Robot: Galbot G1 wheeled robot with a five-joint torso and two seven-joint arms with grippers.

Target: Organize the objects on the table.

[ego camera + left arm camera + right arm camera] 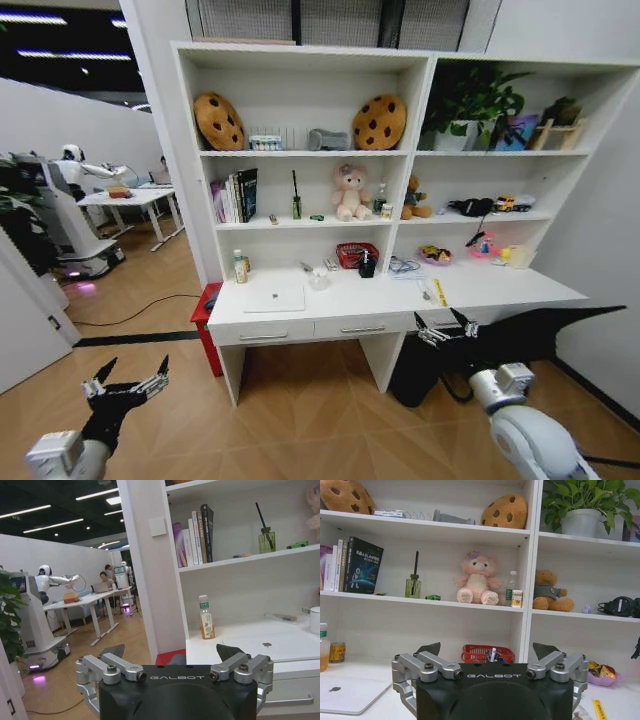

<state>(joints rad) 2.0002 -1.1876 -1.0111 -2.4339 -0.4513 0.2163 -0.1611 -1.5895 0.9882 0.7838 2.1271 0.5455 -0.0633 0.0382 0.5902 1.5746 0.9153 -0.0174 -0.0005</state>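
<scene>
The long white table (500, 285) stands under a white shelf unit. A slim silver laptop (272, 297) (265, 642) (350, 695) lies shut on its left part. A drink bottle (240, 266) (205, 618) stands behind the laptop. On the shelf above sit a tiny green toy car (316, 217) (297, 544) (433, 597) and a small clear bottle (511, 586). My left gripper (135, 368) (171, 652) hangs open, higher than the table top and well left of the table. My right gripper (440, 320) (487, 650) is open well above the height of the table top, holding nothing.
A red basket (355, 255) (487, 654) and a yellow ruler (440, 292) lie on the table. A black cloth (520, 340) sits under its right end, and a red box (205, 310) stands by its left leg. Another robot (70, 215) and a smaller table are far left.
</scene>
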